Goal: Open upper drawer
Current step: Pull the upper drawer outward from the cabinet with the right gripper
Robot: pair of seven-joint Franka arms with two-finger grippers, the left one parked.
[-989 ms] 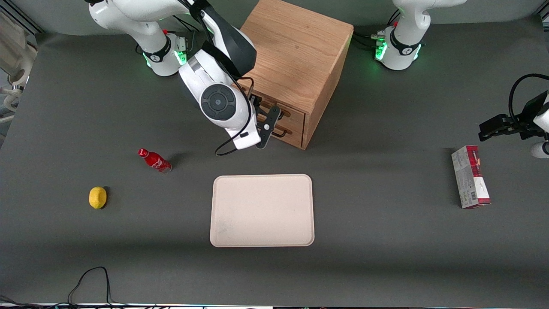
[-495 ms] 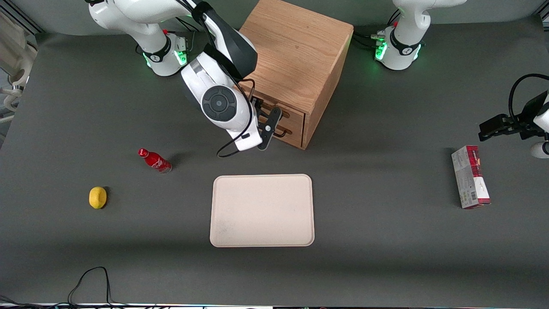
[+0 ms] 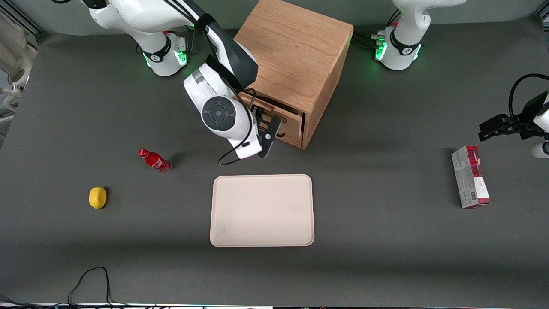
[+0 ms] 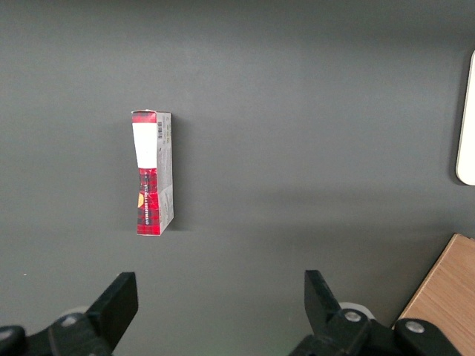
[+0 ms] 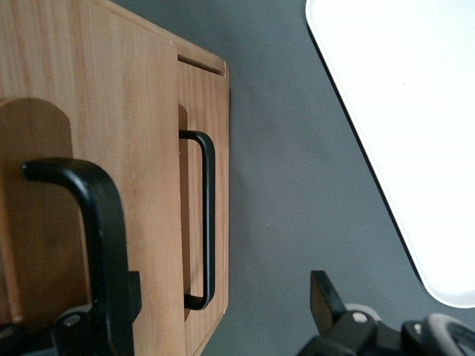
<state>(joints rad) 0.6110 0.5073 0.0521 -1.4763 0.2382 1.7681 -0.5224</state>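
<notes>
The oak cabinet (image 3: 296, 51) stands at the back middle of the table. Its upper drawer (image 3: 286, 116) is out by a small gap, with a dark slot showing above its front. My right gripper (image 3: 266, 136) is in front of the drawers, open, its jaws wide apart. In the right wrist view the upper drawer's front (image 5: 126, 111) is close, and its thick black handle (image 5: 104, 222) curves right by one finger (image 5: 111, 319). The lower drawer (image 5: 219, 148) sits farther in, its thin handle (image 5: 210, 222) free. The gripper (image 5: 221, 300) holds nothing between its fingers.
A cream tray (image 3: 261, 210) lies nearer the front camera than the cabinet; its edge (image 5: 401, 111) shows in the right wrist view. A red bottle (image 3: 155, 161) and a lemon (image 3: 98, 197) lie toward the working arm's end. A red-and-white box (image 3: 470, 177) lies toward the parked arm's end.
The right gripper has drawn back from the cabinet toward the front camera, and the upper drawer has slid out a little with it.
</notes>
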